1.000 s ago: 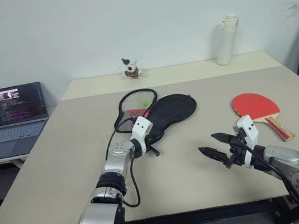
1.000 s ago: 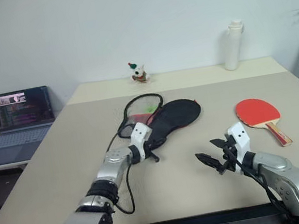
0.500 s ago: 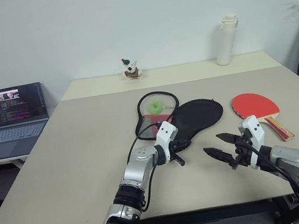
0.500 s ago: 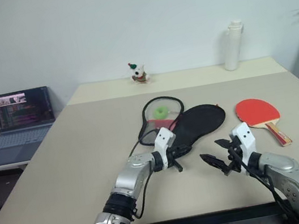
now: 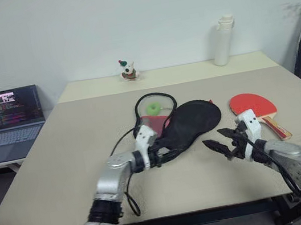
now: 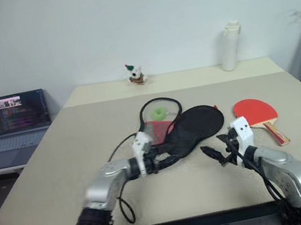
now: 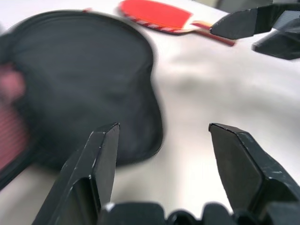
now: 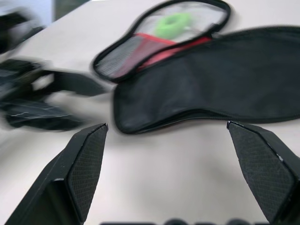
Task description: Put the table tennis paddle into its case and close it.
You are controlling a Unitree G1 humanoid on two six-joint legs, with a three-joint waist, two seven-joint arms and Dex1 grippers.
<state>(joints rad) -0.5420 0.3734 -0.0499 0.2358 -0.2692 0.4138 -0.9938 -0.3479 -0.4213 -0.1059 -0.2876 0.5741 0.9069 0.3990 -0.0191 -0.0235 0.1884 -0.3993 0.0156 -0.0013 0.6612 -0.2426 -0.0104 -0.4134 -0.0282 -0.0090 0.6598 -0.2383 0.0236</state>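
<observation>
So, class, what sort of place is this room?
Probably an office or lab: a plain white wall, a big bare table, and a laptop showing code on a side desk.

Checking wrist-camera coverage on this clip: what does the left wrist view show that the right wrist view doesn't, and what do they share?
Left wrist view alone: the table tennis paddle lying on the table beyond the case, and the right gripper beside it. Right wrist view alone: the green ring tag on the case's open mesh-pocket flap, and the left gripper near the case's narrow end. Both: the black side of the case, at least part of the mesh-pocket flap, and bare tabletop.
</observation>
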